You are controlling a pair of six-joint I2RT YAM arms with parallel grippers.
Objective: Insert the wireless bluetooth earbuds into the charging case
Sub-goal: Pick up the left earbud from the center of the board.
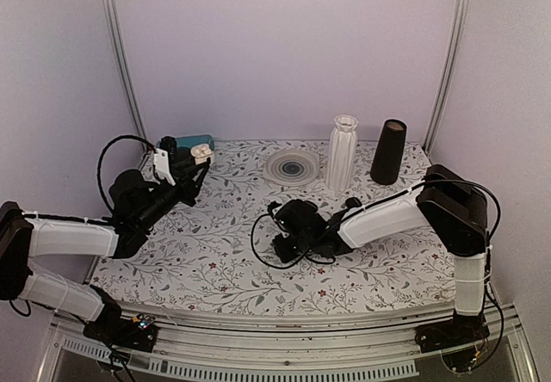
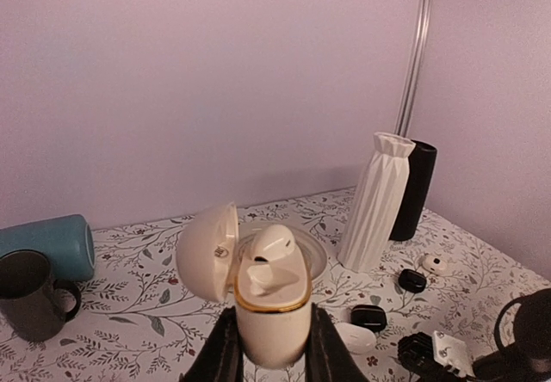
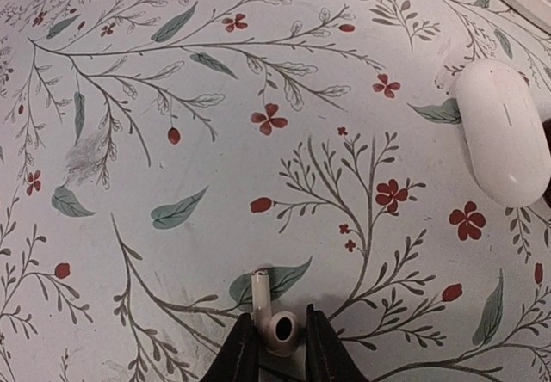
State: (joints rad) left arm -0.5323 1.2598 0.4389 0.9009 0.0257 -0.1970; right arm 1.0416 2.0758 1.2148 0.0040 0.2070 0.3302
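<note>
While charging case [image 2: 273,313] stands upright, lid leftward, loose earbud [image 3: 274,317] lies stem up-frame

The white charging case [image 2: 273,326] stands upright in the left pincer [image 2: 274,343], lid flipped open leftward, one earbud [image 2: 271,244] seated inside. The other earbud [image 3: 274,323] lies on the table [image 3: 258,98], seemingly on its side.

- One earbud [image 2: 271,246] is sitting in the charging case [image 2: 271,309], between the left gripper's [image 2: 274,348] fingers.
- The other earbud [image 3: 277,329] is lying on the table [image 3: 215,184], between the right gripper's [image 3: 275,349] fingers.
</note>
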